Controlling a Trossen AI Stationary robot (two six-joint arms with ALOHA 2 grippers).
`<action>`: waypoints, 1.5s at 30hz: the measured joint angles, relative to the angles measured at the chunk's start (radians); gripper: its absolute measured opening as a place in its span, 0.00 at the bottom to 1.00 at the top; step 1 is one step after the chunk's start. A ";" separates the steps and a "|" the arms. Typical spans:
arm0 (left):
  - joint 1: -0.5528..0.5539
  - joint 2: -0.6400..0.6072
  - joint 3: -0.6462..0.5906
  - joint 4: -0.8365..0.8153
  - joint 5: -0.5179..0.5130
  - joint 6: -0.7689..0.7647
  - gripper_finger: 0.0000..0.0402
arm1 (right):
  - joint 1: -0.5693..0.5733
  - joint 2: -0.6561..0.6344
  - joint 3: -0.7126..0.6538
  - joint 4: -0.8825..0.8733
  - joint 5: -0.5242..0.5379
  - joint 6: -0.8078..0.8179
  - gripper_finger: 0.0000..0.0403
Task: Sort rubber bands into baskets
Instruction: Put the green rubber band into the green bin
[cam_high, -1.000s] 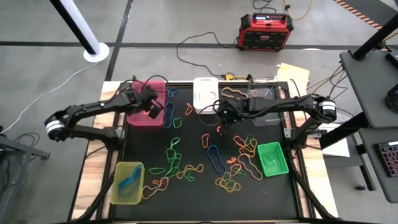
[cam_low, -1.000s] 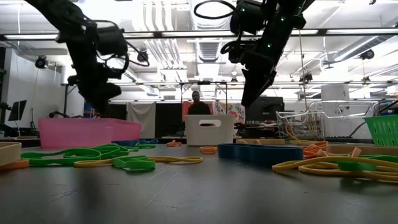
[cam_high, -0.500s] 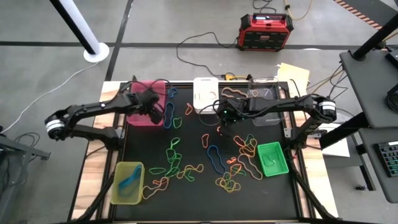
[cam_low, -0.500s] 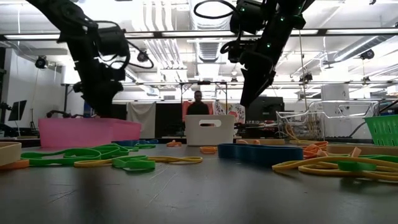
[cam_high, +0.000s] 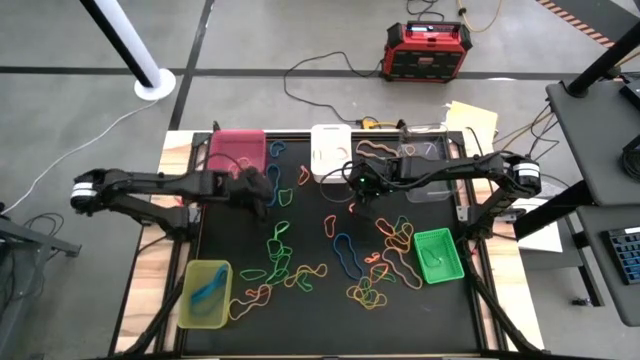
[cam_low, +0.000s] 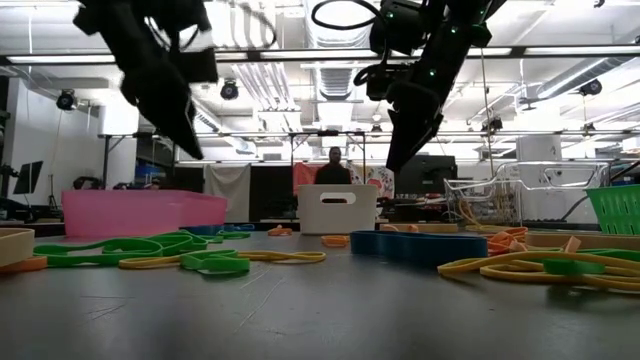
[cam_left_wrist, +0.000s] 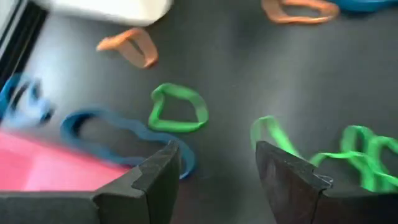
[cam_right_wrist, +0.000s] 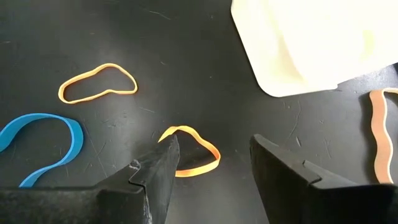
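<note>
Black matting covers the table (cam_high: 330, 320), and most rubber bands (cam_high: 300, 275) lie tangled across its lower middle in the high view. A yellow-green basket (cam_high: 203, 293) at lower left holds a blue band; a bright green basket (cam_high: 438, 256) sits at lower right.

Farther up, the left gripper (cam_high: 257, 190) hovers left of centre, just beside the pink basket (cam_high: 237, 152). Its fingers stand wide apart and empty in its wrist view, above a small green band (cam_left_wrist: 179, 109) and a long blue band (cam_left_wrist: 118, 140) beside the pink wall. The blue band's long axis runs roughly across that picture.

The right gripper (cam_high: 356, 187) hangs near centre, below the white basket (cam_high: 330, 148), also spread wide and holding nothing. An orange band (cam_right_wrist: 189, 150), a flattened oval lying slantwise, sits between its fingers.

The left arm is moving away from the pink basket while the right arm waits still. Next, the left gripper would need to lower until its fingertips straddle one strand, then pinch.

At the top, a clear basket (cam_high: 428, 172) sits beside the white one.
</note>
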 joint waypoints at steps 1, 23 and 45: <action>-0.026 0.008 0.004 0.009 0.000 0.013 0.48 | 0.000 0.000 0.000 0.000 -0.001 0.000 0.48; -0.074 0.429 0.146 -0.063 -0.105 0.079 0.48 | 0.000 0.000 -0.054 0.024 -0.005 -0.035 0.48; -0.076 0.541 0.138 0.008 0.043 0.043 0.42 | 0.004 0.000 -0.061 0.043 -0.007 -0.039 0.48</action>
